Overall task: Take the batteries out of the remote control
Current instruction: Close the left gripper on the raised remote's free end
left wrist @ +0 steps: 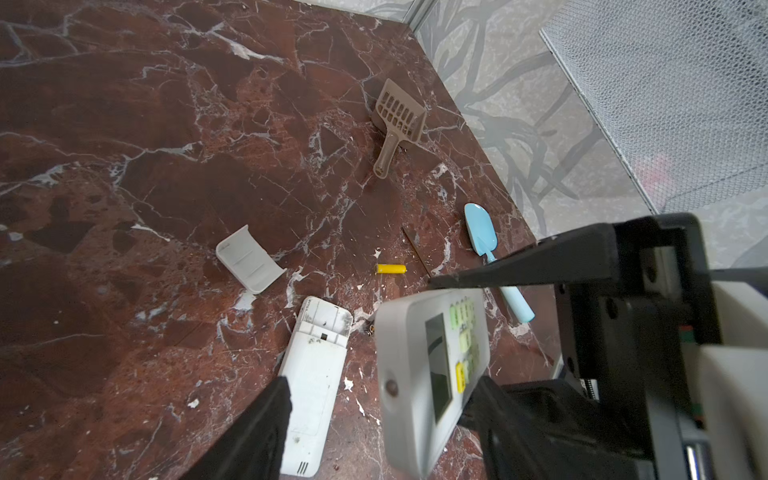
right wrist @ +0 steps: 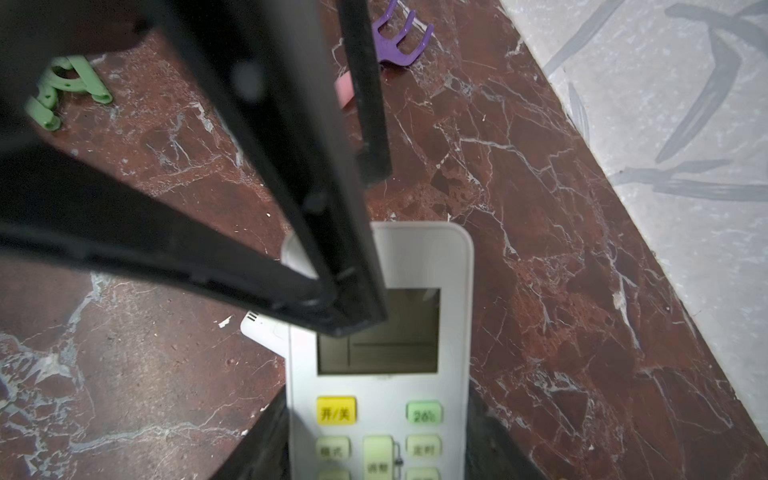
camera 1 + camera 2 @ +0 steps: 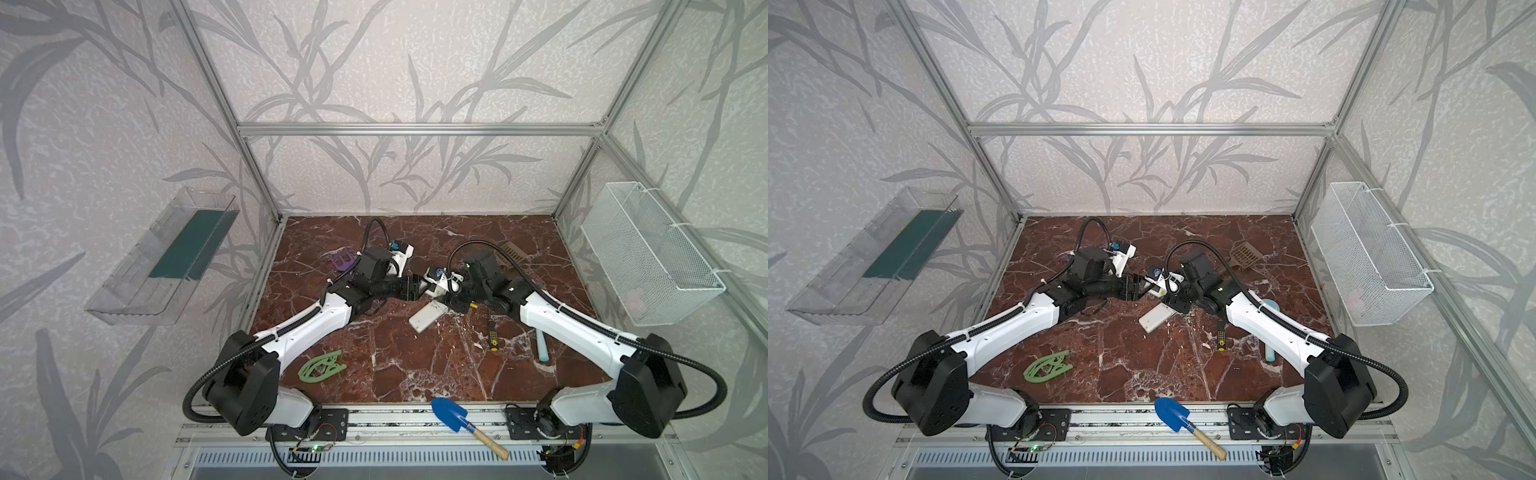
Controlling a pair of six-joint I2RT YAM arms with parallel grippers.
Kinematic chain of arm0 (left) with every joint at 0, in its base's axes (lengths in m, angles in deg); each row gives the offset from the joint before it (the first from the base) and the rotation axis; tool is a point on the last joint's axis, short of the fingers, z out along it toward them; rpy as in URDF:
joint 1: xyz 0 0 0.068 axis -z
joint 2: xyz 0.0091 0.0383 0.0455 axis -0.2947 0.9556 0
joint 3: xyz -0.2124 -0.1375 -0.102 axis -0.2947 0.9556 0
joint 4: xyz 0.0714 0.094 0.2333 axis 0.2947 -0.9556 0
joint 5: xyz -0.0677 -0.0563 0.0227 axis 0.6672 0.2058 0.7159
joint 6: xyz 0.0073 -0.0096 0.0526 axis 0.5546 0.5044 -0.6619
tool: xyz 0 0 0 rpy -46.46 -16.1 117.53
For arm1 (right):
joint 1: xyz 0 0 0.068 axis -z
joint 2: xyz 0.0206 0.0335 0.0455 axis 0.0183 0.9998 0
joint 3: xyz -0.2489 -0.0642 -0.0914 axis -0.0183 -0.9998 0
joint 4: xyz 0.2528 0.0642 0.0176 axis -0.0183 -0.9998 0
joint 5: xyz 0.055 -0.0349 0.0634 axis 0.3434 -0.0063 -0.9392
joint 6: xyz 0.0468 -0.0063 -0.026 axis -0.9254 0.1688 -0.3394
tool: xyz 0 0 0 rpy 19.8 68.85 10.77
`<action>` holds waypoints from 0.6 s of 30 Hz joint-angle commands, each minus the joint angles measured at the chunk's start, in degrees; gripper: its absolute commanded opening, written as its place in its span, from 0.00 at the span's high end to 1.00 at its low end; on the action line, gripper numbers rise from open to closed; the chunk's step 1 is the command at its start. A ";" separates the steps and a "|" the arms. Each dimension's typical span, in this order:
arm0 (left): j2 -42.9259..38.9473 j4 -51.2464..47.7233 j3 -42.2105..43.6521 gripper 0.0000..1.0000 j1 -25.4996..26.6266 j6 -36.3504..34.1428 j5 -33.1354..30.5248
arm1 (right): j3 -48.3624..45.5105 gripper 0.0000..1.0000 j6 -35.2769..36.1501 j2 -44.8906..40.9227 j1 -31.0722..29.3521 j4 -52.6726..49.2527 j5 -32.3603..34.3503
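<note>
Right claw (image 2: 380,432) is clamped on the button end of a white remote (image 2: 419,257), holding it up off the bench (image 1: 124,166) with screen and keys facing its wrist cam. Left claw (image 1: 382,390) sits around the other end of that remote with its jaws apart. One finger (image 1: 257,436) is clearly off it with a gap; the other looks like it's touching the face, but it's blurry so don't quote me. Only cell I can spot is one yellow battery (image 1: 390,269), lying on its side on the bench, apart from both remotes, between a loose white battery cover (image 1: 249,259) and a light-blue shovel (image 1: 482,232). The second remote (image 1: 311,374) lies back-up on the bench, partly under the held one, battery bay uncovered. Can't see the held one's back, so no idea what's inside.
</note>
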 commanded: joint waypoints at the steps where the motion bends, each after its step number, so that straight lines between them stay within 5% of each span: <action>1: 0.06 1.91 0.06 0.41 -0.17 1.48 1.44 | 0.25 0.67 -0.92 -0.64 -0.93 2.23 -0.68; 18: 1.05 4.67 0.42 0.69 -0.42 3.85 5.01 | 0.61 0.68 -1.25 -1.08 -1.77 5.41 -0.58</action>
